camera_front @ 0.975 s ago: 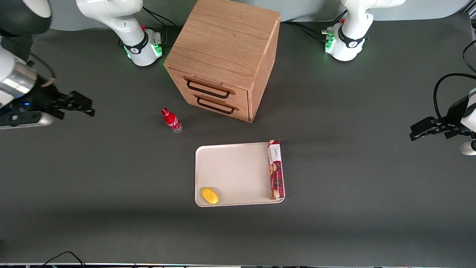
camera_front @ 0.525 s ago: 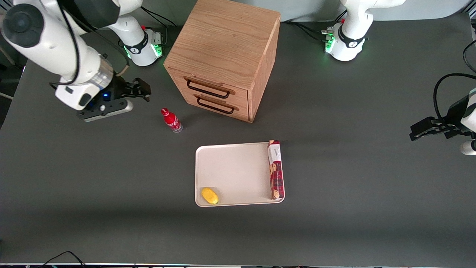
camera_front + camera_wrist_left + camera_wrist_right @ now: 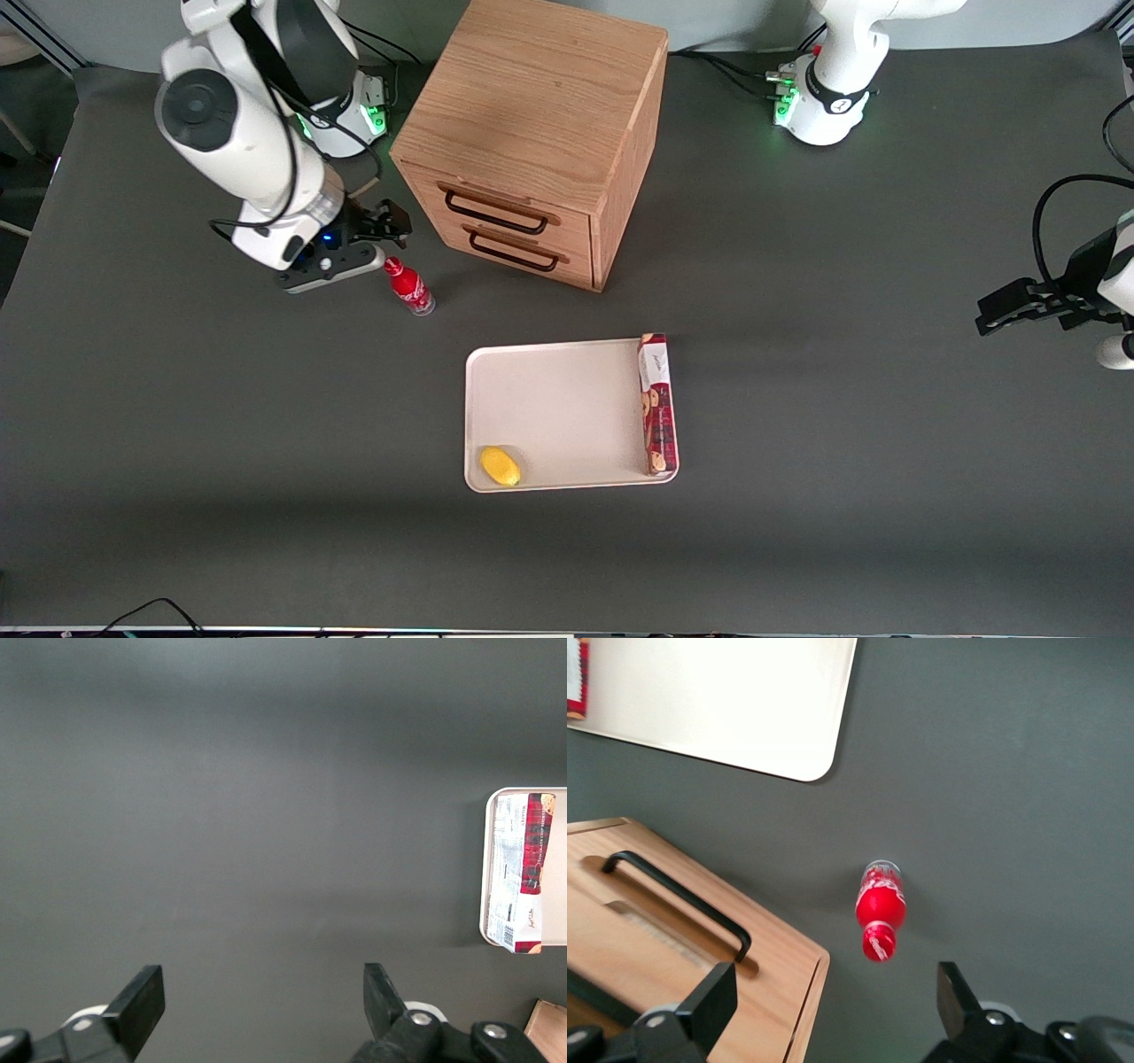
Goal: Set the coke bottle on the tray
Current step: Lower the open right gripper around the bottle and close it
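- My gripper (image 3: 392,229) hangs with fingers spread wide and empty, high above the coke bottle (image 3: 408,286), slightly farther from the front camera than it.
- The bottle stands upright on the table, cap toward me, in front of the drawer cabinet (image 3: 532,133).
- The tray (image 3: 558,408), nearer the camera, holds a lemon (image 3: 500,466) and a biscuit box (image 3: 657,403).

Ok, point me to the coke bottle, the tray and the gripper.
coke bottle (image 3: 409,288), front view, on its red label.
tray (image 3: 558,408), front view, on its bare floor.
gripper (image 3: 833,1003), right wrist view, midway between the open jaws, above the bottle.
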Robot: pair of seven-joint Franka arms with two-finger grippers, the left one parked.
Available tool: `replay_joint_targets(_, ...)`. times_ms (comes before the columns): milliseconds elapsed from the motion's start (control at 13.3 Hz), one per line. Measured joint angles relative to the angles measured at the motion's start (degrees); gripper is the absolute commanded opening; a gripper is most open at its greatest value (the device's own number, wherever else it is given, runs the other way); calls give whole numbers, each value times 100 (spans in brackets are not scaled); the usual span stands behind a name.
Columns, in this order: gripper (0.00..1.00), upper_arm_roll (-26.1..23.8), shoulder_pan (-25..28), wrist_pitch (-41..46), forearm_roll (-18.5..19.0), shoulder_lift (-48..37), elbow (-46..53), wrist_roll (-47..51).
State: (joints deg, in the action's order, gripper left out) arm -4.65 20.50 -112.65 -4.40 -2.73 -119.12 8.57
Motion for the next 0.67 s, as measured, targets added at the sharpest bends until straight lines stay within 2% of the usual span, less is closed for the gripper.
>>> replay_joint_targets(150,100,-26,19,-809,29,-88,-848,-5)
replay_joint_targets(375,100,-25,18,-1681,229,-115,-1611,-9)
replay_joint_targets(675,100,-25,18,-2099,258,-81,-2034,-10)
